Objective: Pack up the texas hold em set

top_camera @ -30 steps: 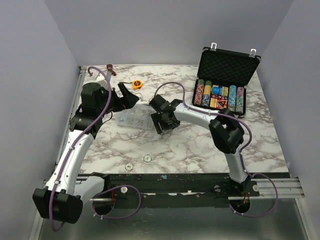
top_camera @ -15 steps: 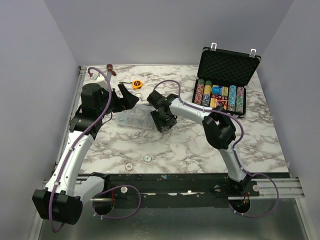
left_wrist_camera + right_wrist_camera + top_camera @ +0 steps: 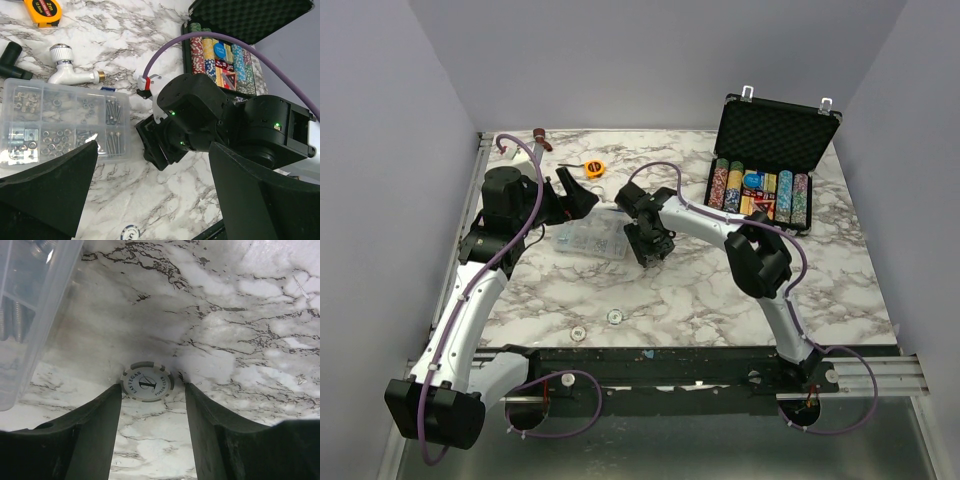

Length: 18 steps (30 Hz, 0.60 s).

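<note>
Packing looks partway: case (image 3: 775,125) open far right with chip rows in, right gripper (image 3: 152,387) half-open astride a loose chip (image 3: 147,382) mid-table, not yet clamped, left gripper (image 3: 153,144) wide and empty, two other chips (image 3: 614,316) waiting near.

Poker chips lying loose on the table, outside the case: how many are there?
3. One chip lies between the right claw's fingers, beside the clear box. Two more chips sit near the table's front edge. Others may be hidden.
</note>
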Motion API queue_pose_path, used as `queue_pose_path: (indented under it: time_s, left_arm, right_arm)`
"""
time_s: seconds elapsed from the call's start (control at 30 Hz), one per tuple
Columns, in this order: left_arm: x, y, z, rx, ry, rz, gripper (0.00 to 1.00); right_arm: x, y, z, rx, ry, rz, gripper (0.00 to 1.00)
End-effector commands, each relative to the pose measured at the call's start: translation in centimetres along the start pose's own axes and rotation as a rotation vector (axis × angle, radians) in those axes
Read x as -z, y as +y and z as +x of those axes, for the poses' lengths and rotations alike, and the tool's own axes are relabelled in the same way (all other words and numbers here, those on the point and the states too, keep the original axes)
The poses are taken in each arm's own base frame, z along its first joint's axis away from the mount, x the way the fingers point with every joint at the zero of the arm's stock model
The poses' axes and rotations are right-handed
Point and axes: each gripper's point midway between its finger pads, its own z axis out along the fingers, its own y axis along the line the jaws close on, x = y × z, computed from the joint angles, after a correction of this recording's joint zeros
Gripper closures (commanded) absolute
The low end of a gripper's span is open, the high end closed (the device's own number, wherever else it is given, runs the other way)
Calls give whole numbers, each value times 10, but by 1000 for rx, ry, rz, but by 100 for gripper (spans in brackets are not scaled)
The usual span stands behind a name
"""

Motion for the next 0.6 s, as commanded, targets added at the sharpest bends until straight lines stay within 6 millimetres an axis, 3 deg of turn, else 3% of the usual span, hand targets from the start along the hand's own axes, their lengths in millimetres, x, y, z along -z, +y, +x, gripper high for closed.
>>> queue_pose_path:
  time_s: [0.0,0.3,0.57]
  left_arm:
    - [0,0,5,-3,12,18,8]
    - [-2,0,6,-1,17,22,8]
    - [-5,0,9,6,30,26,8]
  right_arm:
    - [-23,6,4,23,36,-16,45]
    - [-31,1,7,29,39,13,47]
    - [-29,-3,2,31,2,33,56]
